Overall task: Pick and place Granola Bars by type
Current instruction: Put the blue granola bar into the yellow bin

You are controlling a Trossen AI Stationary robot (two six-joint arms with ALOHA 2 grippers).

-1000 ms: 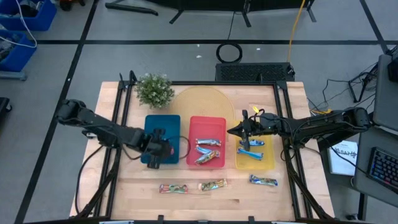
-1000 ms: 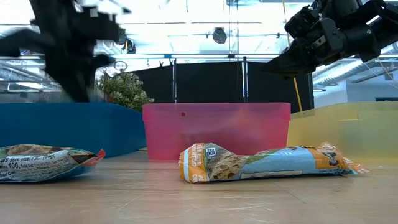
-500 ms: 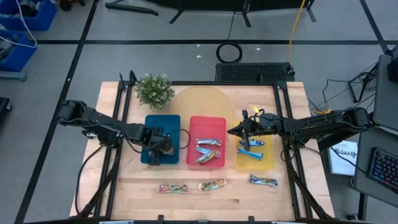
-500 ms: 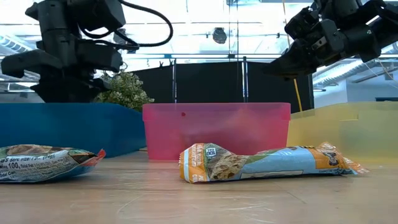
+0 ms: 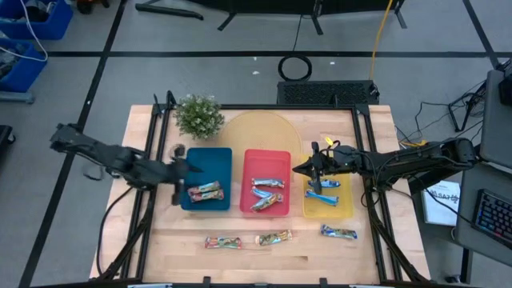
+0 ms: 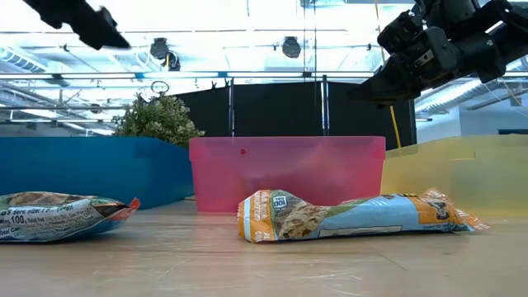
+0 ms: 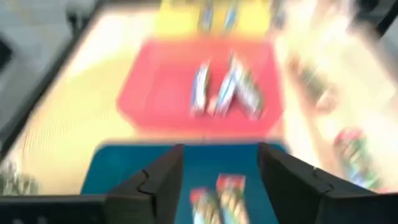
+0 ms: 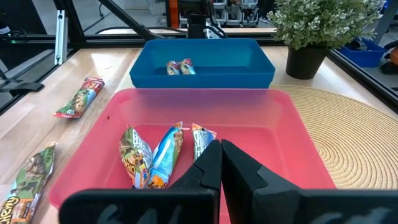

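Left gripper (image 5: 178,160) raised at the blue tray's (image 5: 220,156) outer edge, fingers (image 7: 158,180) spread and empty, arm stretched low across the table's left side; two multicolour granola bars (image 5: 205,191) lying in that tray, blurred in the wrist view. Right gripper (image 5: 298,169) hovering between red tray (image 5: 266,154) and yellow tray (image 5: 342,210), fingers pressed together

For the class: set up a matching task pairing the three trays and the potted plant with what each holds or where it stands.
Column 1:
1. blue tray
2. pink tray
3. yellow tray
4. potted plant

Column 2:
A. two blue-wrapped bars
B. back of the table, behind the blue tray
C. two multicolour bars
D. three bars

Pairs: 1-C, 2-D, 3-A, 4-B
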